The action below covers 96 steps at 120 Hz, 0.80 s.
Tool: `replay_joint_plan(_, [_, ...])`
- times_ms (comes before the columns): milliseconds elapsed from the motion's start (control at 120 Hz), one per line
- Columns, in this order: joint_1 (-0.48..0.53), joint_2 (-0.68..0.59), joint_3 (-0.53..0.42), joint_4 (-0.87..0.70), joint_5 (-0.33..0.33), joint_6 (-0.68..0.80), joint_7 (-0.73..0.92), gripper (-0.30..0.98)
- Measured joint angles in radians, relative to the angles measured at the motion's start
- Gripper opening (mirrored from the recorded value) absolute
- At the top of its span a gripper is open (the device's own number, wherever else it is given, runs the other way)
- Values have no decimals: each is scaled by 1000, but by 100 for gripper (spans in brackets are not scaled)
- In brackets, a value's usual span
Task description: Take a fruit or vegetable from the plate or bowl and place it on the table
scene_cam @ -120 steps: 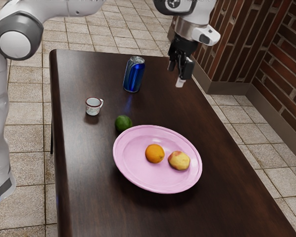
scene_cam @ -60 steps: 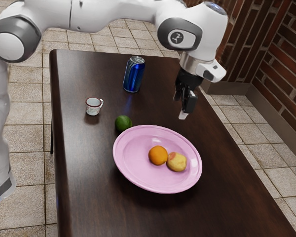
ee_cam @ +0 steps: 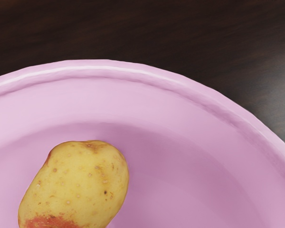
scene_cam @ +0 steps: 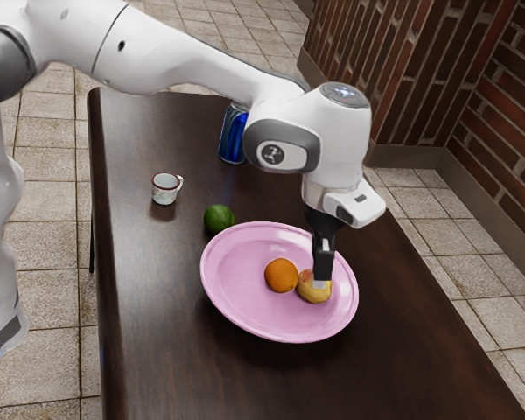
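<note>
Reaching down at potato [scene_cam: 310, 296] on pink plate [scene_cam: 230, 292], end effector [scene_cam: 320, 282]; can't tell how open or whether gripping anything.

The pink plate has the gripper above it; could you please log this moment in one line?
gripper: at potato, hold unconfirmed | potato: in plate, beside orange, not yet on table

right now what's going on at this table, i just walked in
My gripper is down at the yellow, red-blotched potato in the pink plate, probably to pick it up and put it on the table. An orange lies in the plate too. A round green fruit, a small mug and a blue can stand outside it.
</note>
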<state>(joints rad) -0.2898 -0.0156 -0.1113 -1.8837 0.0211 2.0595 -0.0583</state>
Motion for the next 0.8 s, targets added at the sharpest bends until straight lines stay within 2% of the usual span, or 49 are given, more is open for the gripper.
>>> replay_joint_plan(275, [5, -3, -1, -8, -1, 50, 6, 69])
replay_joint_plan(800, [187, 2, -1, -10, 0, 73, 11, 69])
